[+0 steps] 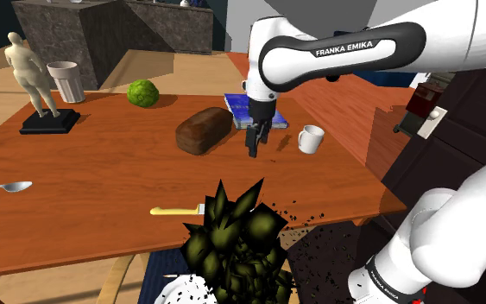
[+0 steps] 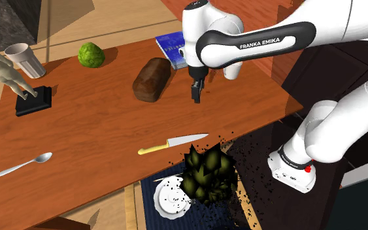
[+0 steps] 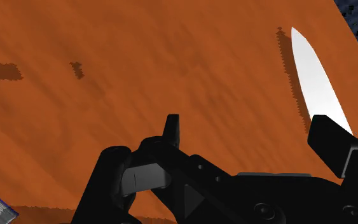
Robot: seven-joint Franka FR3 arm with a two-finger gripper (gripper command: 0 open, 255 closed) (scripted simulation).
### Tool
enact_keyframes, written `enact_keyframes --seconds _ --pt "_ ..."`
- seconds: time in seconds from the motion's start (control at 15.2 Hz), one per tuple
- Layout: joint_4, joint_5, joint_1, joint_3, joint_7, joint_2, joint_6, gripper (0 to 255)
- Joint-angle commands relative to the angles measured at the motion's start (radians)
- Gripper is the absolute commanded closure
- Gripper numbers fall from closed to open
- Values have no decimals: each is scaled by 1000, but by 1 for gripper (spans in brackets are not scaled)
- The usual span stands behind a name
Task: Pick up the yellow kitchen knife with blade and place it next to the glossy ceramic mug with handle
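One knife (image 1: 176, 210) with a yellow handle is seen lying flat on the wooden bench (image 1: 103, 173), close to the near edge in the shoulder view. Its blade is partly hidden there by a dark spiky plant (image 1: 232, 237). In the second exterior view the whole knife (image 2: 172, 143) is shown, with the handle towards that view's left and the pale blade towards its right. The plant (image 2: 208, 171) stands just beyond the bench edge beside it.

A white mug (image 1: 310, 138) is set upright at the shoulder view's right, well apart from the knife. The end effector (image 1: 255, 142) is held above the bench between a dark brown loaf (image 1: 204, 129) and the mug, and it is pointed downwards. In the wrist view the end effector (image 3: 248, 127) is seen with its fingers (image 3: 171, 130) spread apart and nothing held between them. The blade (image 3: 314, 83) lies on the wood beyond one finger and is not touched.

A blue book (image 1: 236, 102) lies behind the end effector. Further to the shoulder view's left are placed a green ball (image 1: 143, 93), a grey cup (image 1: 66, 82) and a pale figurine (image 1: 29, 73) on a black base. A spoon (image 1: 3, 186) lies near the left edge.
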Motion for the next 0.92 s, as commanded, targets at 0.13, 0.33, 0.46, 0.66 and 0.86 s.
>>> enact_keyframes --seconds 0.13,0.33,0.46,0.66,0.86 --pt "87 2 40 39 -45 130 18 0" --pt "150 -3 69 67 -79 218 26 0" --pt "194 -8 88 86 -100 276 28 0" --pt "260 -19 119 115 -129 362 28 0" --pt "327 -34 152 143 -158 444 24 0"
